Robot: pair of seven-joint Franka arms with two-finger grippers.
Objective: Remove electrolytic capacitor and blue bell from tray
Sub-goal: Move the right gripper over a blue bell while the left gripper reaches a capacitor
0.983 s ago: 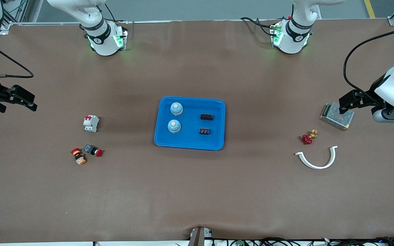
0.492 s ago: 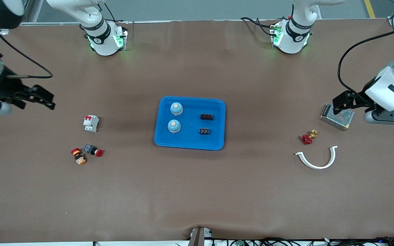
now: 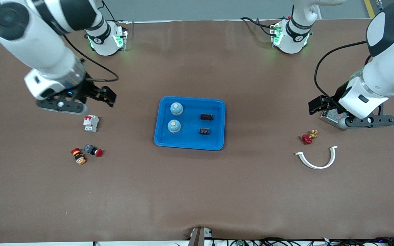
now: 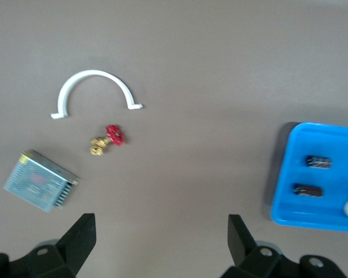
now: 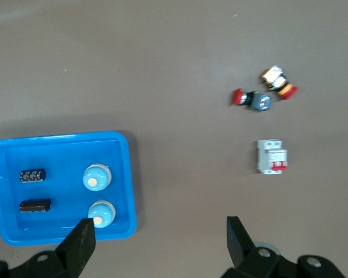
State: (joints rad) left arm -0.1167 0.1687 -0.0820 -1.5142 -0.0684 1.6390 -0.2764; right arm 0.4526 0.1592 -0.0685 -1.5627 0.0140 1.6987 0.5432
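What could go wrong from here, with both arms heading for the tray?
1. Two blue bells sit close together in the tray; open fingers may knock the neighbour.
2. Two dark capacitors lie low; a grasp could scrape the tray.
3. Open left gripper and right gripper might crowd each other over it.

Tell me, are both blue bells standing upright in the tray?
Upright. Both blue bells sit dome-up in the tray, their pale buttons facing the front camera.

A brown-covered table (image 3: pixel 197 191) under even light, grey floor above.
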